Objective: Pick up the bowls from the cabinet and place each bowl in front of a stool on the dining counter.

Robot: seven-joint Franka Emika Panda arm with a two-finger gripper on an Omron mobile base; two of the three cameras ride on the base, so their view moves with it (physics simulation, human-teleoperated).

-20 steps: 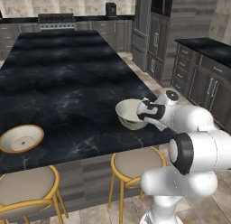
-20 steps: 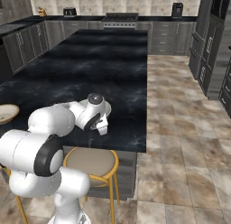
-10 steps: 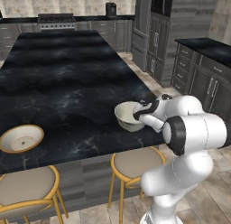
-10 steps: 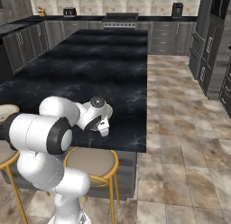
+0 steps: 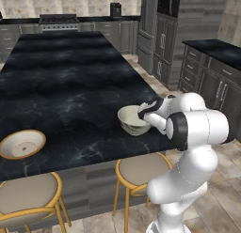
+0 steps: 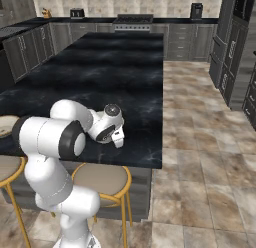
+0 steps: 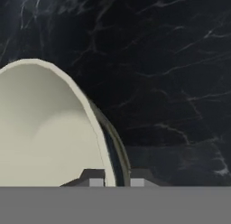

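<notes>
The deep cream-green bowl [image 5: 131,120] sits on the black marble dining counter [image 5: 70,77] near its front edge, above the right-hand stool [image 5: 139,168]. My gripper [image 5: 142,115] is shut on the bowl's right rim. In the hand view the rim of the deep bowl [image 7: 45,128] runs between the two fingertips [image 7: 96,180], one inside and one outside, with my gripper [image 7: 116,182] straddling it. The shallow cream bowl [image 5: 22,143] with the orange rim lies at the counter's front left, above the left stool [image 5: 26,194]. Cabinets are in view.
Beyond the deep bowl the counter stretches far back. A stove and dark cabinets line the rear wall [image 5: 56,23]. Grey drawer units with a black worktop [image 5: 212,63] stand to the right across a tiled floor [image 6: 200,142]. In the left base view my elbow [image 6: 50,137] is up to the right of the stool [image 6: 100,178].
My arm has folded, its elbow swinging up and closer to the hand. The hand and the deep bowl have shifted only slightly left on the counter.
</notes>
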